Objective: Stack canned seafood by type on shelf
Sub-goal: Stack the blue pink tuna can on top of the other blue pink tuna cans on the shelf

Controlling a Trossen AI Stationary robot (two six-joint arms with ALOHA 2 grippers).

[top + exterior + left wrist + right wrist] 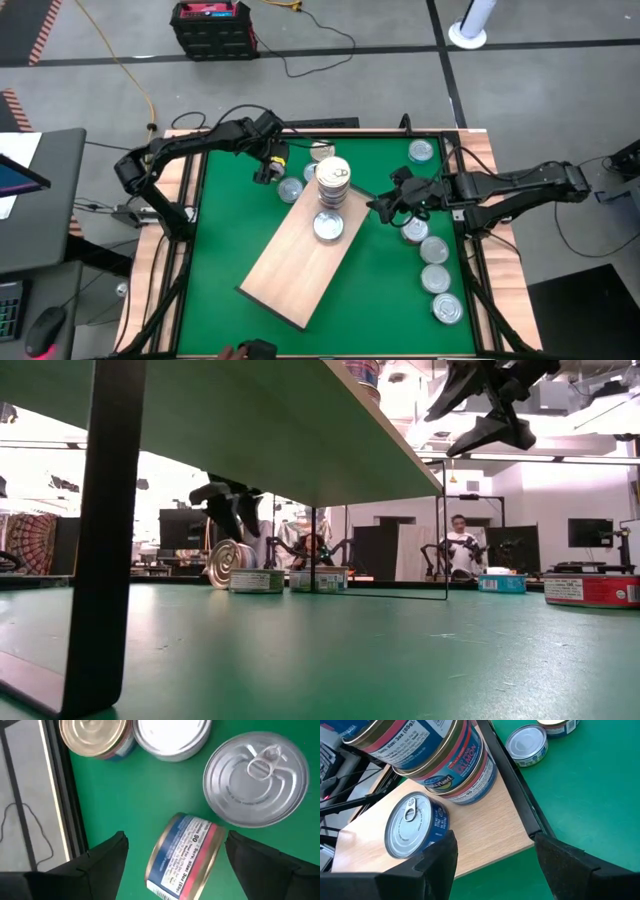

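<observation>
Four loose tins (433, 250) line the right edge; one lone tin (328, 226) sits on shelf (290, 268).

**Camera arrangement at the tin-stacking table**

High view: overhead, facing straight down; the whole green table (380, 270) fills the frame centre, floor around it. Low view: at tabletop height, facing level across the table into the room, very near the shelf (250, 420), whose underside spans the upper left of the frame. Left wrist view: close, looking down on a tin lying on its side (185, 857), at lower centre. Right wrist view: close, angled down on the stack of tins (440, 760) at upper left. The high and right wrist views share the stack and shelf.
</observation>
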